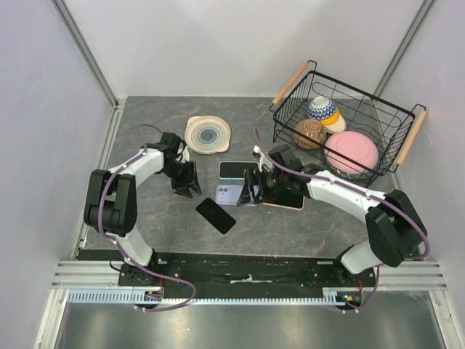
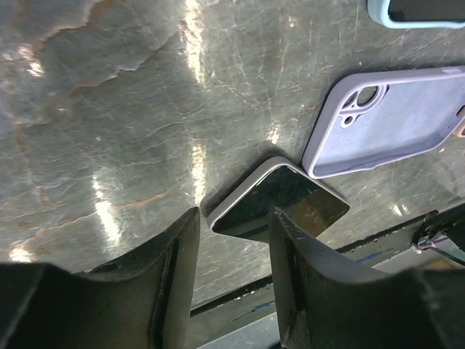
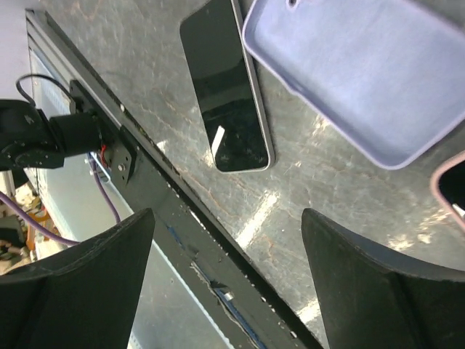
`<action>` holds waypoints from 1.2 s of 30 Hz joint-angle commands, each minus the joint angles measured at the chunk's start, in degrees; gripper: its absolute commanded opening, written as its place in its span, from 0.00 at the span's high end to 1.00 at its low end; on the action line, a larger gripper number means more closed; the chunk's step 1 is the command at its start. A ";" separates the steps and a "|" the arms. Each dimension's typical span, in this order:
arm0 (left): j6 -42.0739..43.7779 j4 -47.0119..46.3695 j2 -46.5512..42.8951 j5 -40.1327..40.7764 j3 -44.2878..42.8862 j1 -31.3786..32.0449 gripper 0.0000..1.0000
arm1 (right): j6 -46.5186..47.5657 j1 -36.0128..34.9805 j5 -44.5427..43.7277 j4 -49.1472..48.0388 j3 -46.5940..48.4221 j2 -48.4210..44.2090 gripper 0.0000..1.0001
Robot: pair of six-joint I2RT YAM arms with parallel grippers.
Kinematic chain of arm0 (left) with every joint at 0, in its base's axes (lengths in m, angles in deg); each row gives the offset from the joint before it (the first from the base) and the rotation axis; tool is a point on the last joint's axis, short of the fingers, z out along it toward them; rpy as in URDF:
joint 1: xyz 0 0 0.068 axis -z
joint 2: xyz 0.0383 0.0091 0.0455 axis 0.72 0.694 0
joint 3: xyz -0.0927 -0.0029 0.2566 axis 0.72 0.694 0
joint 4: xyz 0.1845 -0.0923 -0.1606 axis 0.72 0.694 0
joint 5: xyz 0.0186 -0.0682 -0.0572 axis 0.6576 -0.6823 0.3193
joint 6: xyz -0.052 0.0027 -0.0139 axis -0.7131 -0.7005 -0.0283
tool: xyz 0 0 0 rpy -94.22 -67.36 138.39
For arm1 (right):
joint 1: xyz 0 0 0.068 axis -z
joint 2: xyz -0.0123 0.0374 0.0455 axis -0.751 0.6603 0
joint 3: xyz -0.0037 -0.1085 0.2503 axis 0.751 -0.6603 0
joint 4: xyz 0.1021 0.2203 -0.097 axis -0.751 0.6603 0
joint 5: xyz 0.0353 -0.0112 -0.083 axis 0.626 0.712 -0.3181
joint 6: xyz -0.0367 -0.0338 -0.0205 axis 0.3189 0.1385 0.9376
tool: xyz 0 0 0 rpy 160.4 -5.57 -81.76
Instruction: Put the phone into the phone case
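Observation:
The black phone [image 1: 216,215] lies flat and bare on the dark marble table, screen up; it also shows in the left wrist view [image 2: 280,200] and the right wrist view [image 3: 225,94]. Just beyond it lies the empty lavender phone case [image 1: 231,194], open side up [image 3: 363,73], camera cut-out visible [image 2: 396,120]. My left gripper [image 1: 190,186] hovers left of the case, open and empty [image 2: 232,243], the phone's corner just past its fingertips. My right gripper [image 1: 251,190] stands wide open [image 3: 225,254] at the case's right end, holding nothing.
A phone in a pale teal case [image 1: 234,169] lies behind the lavender case, and a pink-cased phone [image 1: 287,201] sits under the right wrist. A ceramic plate [image 1: 208,134] is at the back. The wire basket [image 1: 365,90] at back right holds several bowls.

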 commanded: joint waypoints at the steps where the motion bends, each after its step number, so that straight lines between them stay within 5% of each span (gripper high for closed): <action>1: -3.31 -5.86 1.34 -4.32 2.16 0.73 0.51 | -7.41 -2.22 1.54 -6.52 -4.48 2.17 0.11; 19: -16.21 -19.58 -3.13 -8.89 21.23 6.17 0.55 | -12.07 -4.07 4.97 -11.71 -11.26 6.92 0.11; 36: -32.40 -39.70 -20.89 -8.45 42.15 12.85 0.57 | -6.45 -2.93 -4.09 1.82 -12.66 0.07 0.09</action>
